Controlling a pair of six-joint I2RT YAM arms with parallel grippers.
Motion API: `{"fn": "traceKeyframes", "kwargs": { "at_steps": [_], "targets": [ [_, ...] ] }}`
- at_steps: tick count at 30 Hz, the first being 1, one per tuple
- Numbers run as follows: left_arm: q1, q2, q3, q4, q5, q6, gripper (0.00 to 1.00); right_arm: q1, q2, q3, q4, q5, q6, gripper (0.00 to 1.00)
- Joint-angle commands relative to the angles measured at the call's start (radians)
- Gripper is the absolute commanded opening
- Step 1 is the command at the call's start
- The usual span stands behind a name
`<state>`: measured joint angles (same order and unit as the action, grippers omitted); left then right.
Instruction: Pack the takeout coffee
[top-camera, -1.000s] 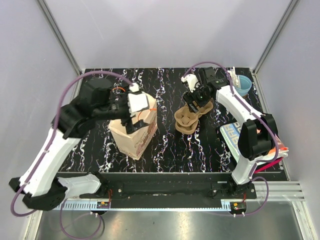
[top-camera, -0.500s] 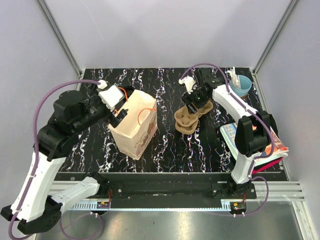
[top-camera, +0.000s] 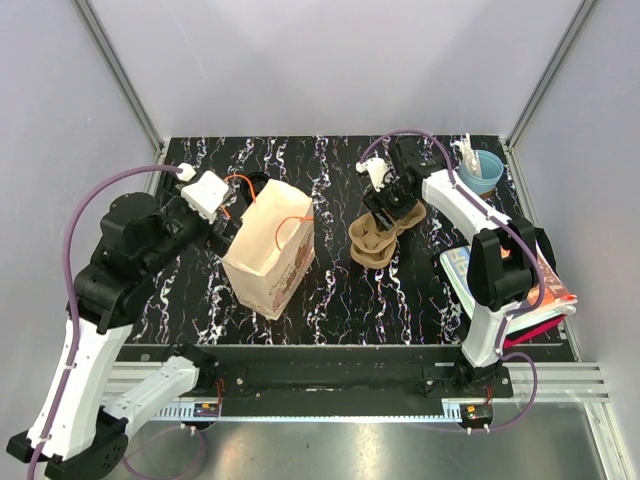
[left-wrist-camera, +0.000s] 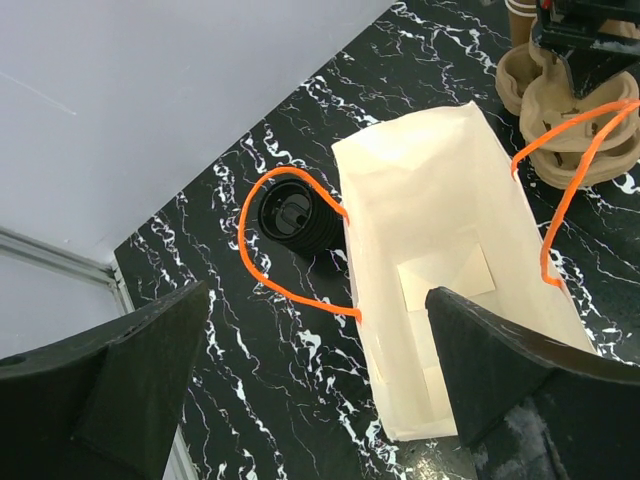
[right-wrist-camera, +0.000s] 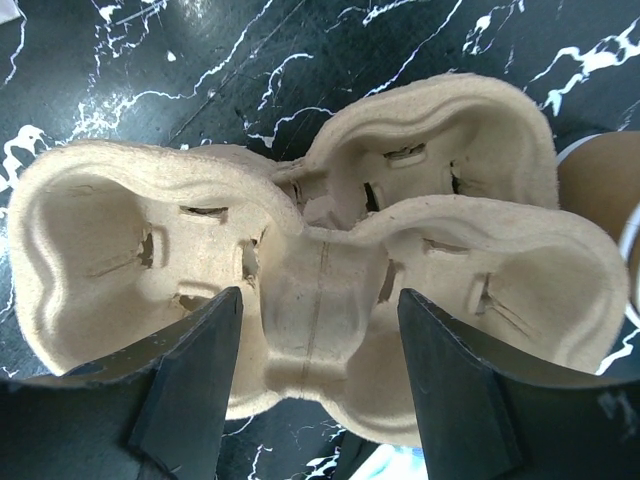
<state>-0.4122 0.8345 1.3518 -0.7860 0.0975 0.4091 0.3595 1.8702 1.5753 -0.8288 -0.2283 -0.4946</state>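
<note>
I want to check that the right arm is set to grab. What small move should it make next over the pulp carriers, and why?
Probably close the right gripper on the centre ridge of the top pulp carrier. Its open jaws straddle that ridge from above and do not clearly press it yet. The paper bag gapes open nearby, ready for loading.

I see an open paper bag (top-camera: 268, 262) with orange handles on the black marbled table (top-camera: 340, 300), stacked pulp cup carriers (top-camera: 378, 240) near it, and a light blue cup (top-camera: 488, 170) at the far right.
</note>
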Motion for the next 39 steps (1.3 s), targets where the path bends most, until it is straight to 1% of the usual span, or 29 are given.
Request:
{"fn": "traceKeyframes", "kwargs": {
  "at_steps": [1,4,7,9,11,12,14,23,26,31,32,34,35,39],
  "targets": [
    [0.019,-0.018,-0.005,0.068,0.005,-0.032,0.99,0.01,0.009,-0.004,-0.001,-0.008,-0.004,0.69],
    [0.027,-0.023,-0.006,0.067,0.011,-0.038,0.99,0.012,0.015,-0.003,-0.001,-0.006,-0.002,0.68],
    [0.03,-0.023,-0.006,0.068,0.018,-0.042,0.99,0.012,0.02,-0.003,-0.003,-0.003,-0.001,0.64],
    [0.03,-0.021,-0.006,0.068,0.022,-0.044,0.99,0.013,0.018,-0.001,-0.003,0.0,0.002,0.6],
    [0.033,-0.02,-0.006,0.07,0.025,-0.047,0.99,0.012,0.011,0.002,-0.001,0.0,0.004,0.57],
    [0.035,-0.017,-0.006,0.068,0.027,-0.047,0.99,0.012,0.004,0.003,-0.003,0.003,0.005,0.54],
    [0.036,-0.014,-0.008,0.068,0.03,-0.049,0.99,0.012,-0.009,0.008,-0.003,0.006,0.013,0.51],
    [0.041,-0.002,0.007,0.067,0.015,-0.056,0.99,0.029,-0.045,0.129,-0.148,0.073,0.004,0.46],
    [0.044,0.012,0.015,0.077,-0.014,-0.07,0.99,0.044,-0.078,0.187,-0.19,0.09,0.004,0.46],
    [0.059,0.041,0.047,0.094,-0.081,-0.101,0.99,0.087,-0.123,0.348,-0.24,0.119,0.001,0.45],
    [0.062,0.041,0.062,0.097,-0.088,-0.105,0.99,0.097,-0.129,0.403,-0.242,0.139,-0.001,0.45],
    [0.069,0.052,0.078,0.106,-0.093,-0.108,0.99,0.127,-0.128,0.462,-0.253,0.164,-0.002,0.44],
    [0.07,0.054,0.096,0.108,-0.117,-0.11,0.99,0.137,-0.122,0.524,-0.259,0.182,-0.007,0.44],
    [0.09,0.09,0.127,0.126,-0.145,-0.099,0.99,0.203,-0.083,0.673,-0.283,0.253,-0.021,0.44]
  ]
}}
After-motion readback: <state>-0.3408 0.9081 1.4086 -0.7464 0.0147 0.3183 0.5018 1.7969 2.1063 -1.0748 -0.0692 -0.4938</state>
